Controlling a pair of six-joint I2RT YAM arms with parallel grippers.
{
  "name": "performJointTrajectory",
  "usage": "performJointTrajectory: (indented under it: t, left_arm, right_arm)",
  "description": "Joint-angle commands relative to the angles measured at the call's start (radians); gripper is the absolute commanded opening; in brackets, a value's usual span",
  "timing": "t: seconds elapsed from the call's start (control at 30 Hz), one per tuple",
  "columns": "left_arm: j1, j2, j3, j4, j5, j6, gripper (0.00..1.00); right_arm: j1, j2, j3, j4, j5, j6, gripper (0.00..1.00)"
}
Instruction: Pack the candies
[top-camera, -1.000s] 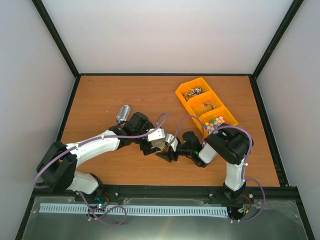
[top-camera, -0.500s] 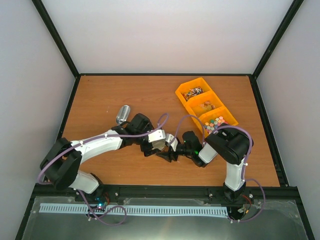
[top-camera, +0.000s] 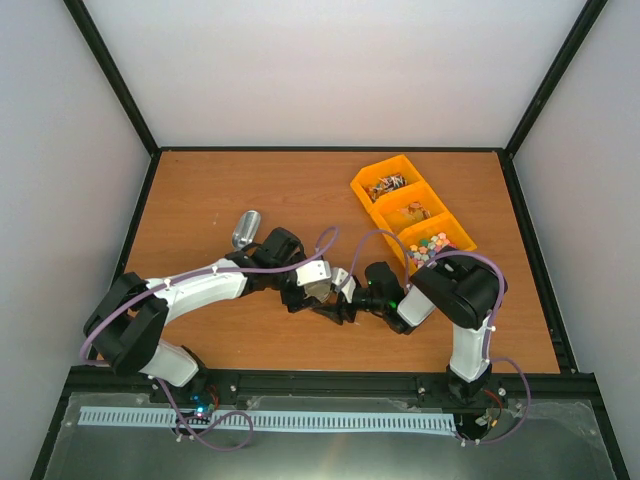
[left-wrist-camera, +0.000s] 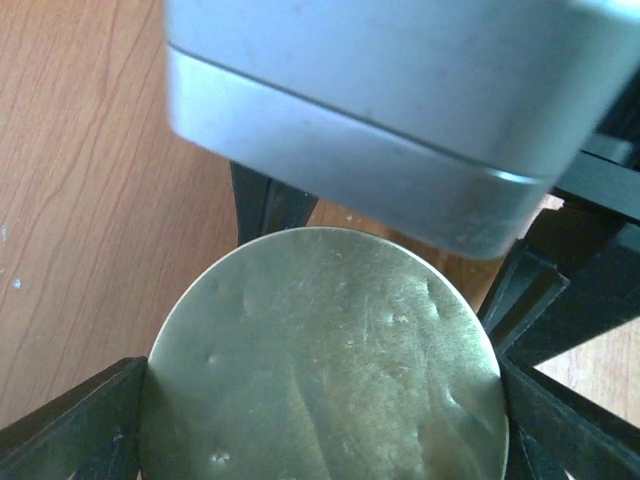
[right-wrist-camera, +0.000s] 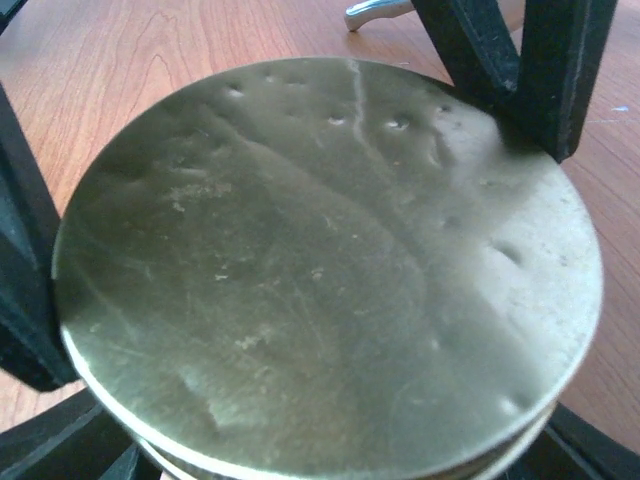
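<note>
A round metal tin with its dented lid (right-wrist-camera: 330, 260) on top sits mid-table, where both arms meet. My right gripper (right-wrist-camera: 320, 340) is shut around the tin, with a black finger (right-wrist-camera: 25, 300) against its left side. The lid (left-wrist-camera: 325, 360) fills the lower middle of the left wrist view. My left gripper (left-wrist-camera: 325, 410) straddles it, with a finger (left-wrist-camera: 70, 430) at each edge of the rim, but I cannot make out whether they grip it. In the top view both grippers (top-camera: 330, 298) cover the tin. Orange-brown candies (top-camera: 415, 211) lie in the yellow tray's middle compartment.
The yellow tray (top-camera: 362, 186) with three compartments stands at the back right; its near one holds multicoloured sweets (top-camera: 432, 243). A metal scoop (top-camera: 245, 228) lies on the wood behind the left arm, and its handle (right-wrist-camera: 378, 10) shows in the right wrist view. Black frame rails edge the table.
The left arm has shifted slightly and its fingers have drawn in a little toward the lid. The right arm and the tin have not moved.
</note>
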Motion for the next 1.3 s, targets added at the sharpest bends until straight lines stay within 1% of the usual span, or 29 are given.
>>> performJointTrajectory:
  t: [0.0,0.13,0.27,0.3,0.33,0.37,0.4,0.47,0.5,0.57,0.63,0.8,0.97,1.03,1.07,1.1,1.13,1.27]
  left_arm:
    - [0.003,-0.014,0.012,-0.044,0.063,0.078,0.83]
    - [0.004,-0.023,-0.007,-0.092,0.078,0.216,0.76]
    - [0.003,-0.015,0.003,-0.153,0.103,0.300,0.69]
    - [0.003,-0.013,0.005,-0.162,0.109,0.305,0.68]
    - [0.003,-0.011,0.004,-0.157,0.110,0.294,0.67]
    - [0.003,-0.006,0.003,-0.148,0.106,0.274,0.65]
    - [0.004,-0.001,0.003,-0.135,0.093,0.245,0.63]
    - [0.006,0.013,0.007,-0.100,0.054,0.174,0.59]
    - [0.009,0.019,0.011,-0.080,0.033,0.122,0.59]
    - [0.018,0.034,0.024,-0.052,0.000,0.048,0.58]
    - [0.020,0.059,0.045,-0.042,-0.022,-0.013,0.58]
    - [0.017,0.073,0.055,-0.018,-0.073,-0.073,0.56]
    - [0.011,0.051,0.049,-0.011,-0.049,-0.078,0.55]
    - [0.006,0.050,0.049,-0.025,-0.024,-0.062,0.55]
    - [0.006,0.051,0.053,-0.042,-0.001,-0.043,0.55]
    - [0.006,0.051,0.057,-0.065,0.029,-0.003,0.55]
    - [0.006,0.054,0.058,-0.086,0.054,0.027,0.55]
    - [0.007,0.064,0.062,-0.143,0.097,0.124,0.54]
  right_arm:
    - [-0.004,0.018,0.001,-0.055,-0.047,-0.019,0.36]
    - [-0.011,0.009,0.014,-0.111,-0.121,-0.087,0.34]
    - [-0.014,-0.008,0.041,-0.200,-0.161,-0.139,0.35]
    - [-0.014,-0.009,0.042,-0.203,-0.157,-0.137,0.39]
    - [-0.016,-0.012,0.040,-0.199,-0.146,-0.131,0.45]
    - [-0.019,-0.014,0.039,-0.194,-0.136,-0.116,0.54]
    - [-0.024,-0.019,0.035,-0.172,-0.124,-0.090,0.62]
    - [-0.029,-0.019,0.021,-0.124,-0.088,-0.048,0.75]
    - [-0.031,-0.016,0.011,-0.101,-0.076,-0.031,0.80]
    - [-0.030,-0.008,0.000,-0.059,-0.061,-0.003,0.85]
    - [-0.030,0.002,-0.011,-0.019,-0.036,0.018,0.87]
    - [-0.030,0.016,-0.019,0.034,0.017,0.040,0.88]
    - [-0.027,0.025,-0.010,0.056,0.052,0.072,0.85]
    - [-0.027,0.025,-0.013,0.056,0.046,0.063,0.79]
    - [-0.027,0.025,-0.015,0.058,0.038,0.054,0.74]
    - [-0.027,0.025,-0.019,0.060,0.028,0.045,0.66]
    - [-0.027,0.024,-0.022,0.062,0.017,0.036,0.61]
    - [-0.028,0.022,-0.029,0.064,-0.011,0.000,0.51]
